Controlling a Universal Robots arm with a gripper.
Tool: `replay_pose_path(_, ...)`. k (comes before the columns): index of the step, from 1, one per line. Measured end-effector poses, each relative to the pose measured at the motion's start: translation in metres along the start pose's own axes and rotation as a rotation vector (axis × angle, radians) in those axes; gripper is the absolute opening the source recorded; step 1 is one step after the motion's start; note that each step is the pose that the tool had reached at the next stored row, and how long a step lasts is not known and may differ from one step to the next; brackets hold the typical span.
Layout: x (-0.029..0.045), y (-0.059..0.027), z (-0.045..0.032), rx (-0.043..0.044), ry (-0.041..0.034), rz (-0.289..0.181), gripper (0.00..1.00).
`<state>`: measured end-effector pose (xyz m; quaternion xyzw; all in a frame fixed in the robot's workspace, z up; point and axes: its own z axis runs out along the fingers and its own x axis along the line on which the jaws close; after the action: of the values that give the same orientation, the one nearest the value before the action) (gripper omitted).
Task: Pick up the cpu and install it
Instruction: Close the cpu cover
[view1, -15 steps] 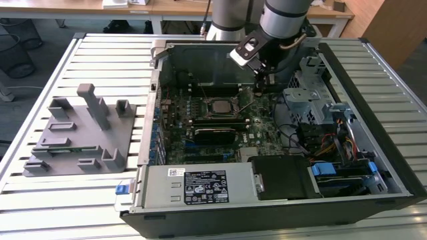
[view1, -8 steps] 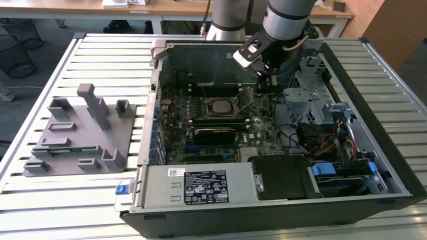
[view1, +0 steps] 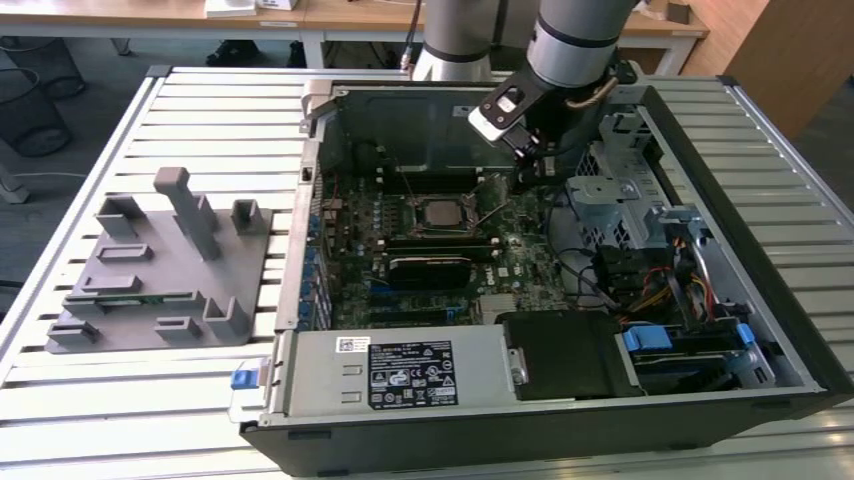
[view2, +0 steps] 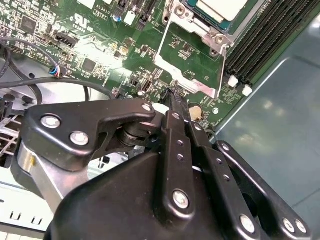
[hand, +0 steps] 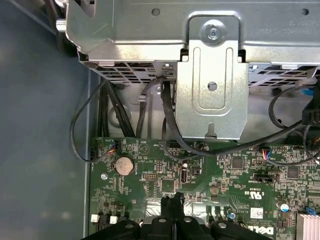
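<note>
From here I see the case (view1: 534, 425) lying open on the slatted table (view1: 200, 110), with the arm reaching down into it. Inside are the green board (view1: 354, 215), a boxy supply (view1: 334, 375) along the near wall, and a metal cage (view1: 607, 195) on the exterior view's right.

The cpu (view2: 222, 6) is not in the gripper. It sits in the socket (view2: 220, 31) on the board, pale top up. In the second wrist view the silver plate (view2: 165, 62) lies swung open beside the socket, with board showing through its window. In the exterior view the cpu (view1: 438, 212) is small, and I think it lies flat in there, but I can't be sure it is fully seated.

The gripper (view2: 172, 97) hangs over the board just off the open plate, between socket and cage. Its fingers are pressed together with nothing between them. The first wrist view shows the same pressed tips (hand: 172, 202) above the board's edge, near a coin battery (hand: 124, 164), with black cables (hand: 170, 125) running up under the cage.

A grey fixture (view1: 147, 270) sits on the table, well apart from the case on the exterior view's left.
</note>
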<state>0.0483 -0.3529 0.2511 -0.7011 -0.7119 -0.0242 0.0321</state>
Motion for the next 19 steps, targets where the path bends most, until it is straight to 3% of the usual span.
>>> replay_pose_path(6, -0.0005, -0.0004, 0.0071, -0.0001, 0.0001, 0.0, 0.11)
replay_pose_path(19, 0.0004, -0.0187, 0.0081, 0.0002, 0.0001, -0.003, 0.11)
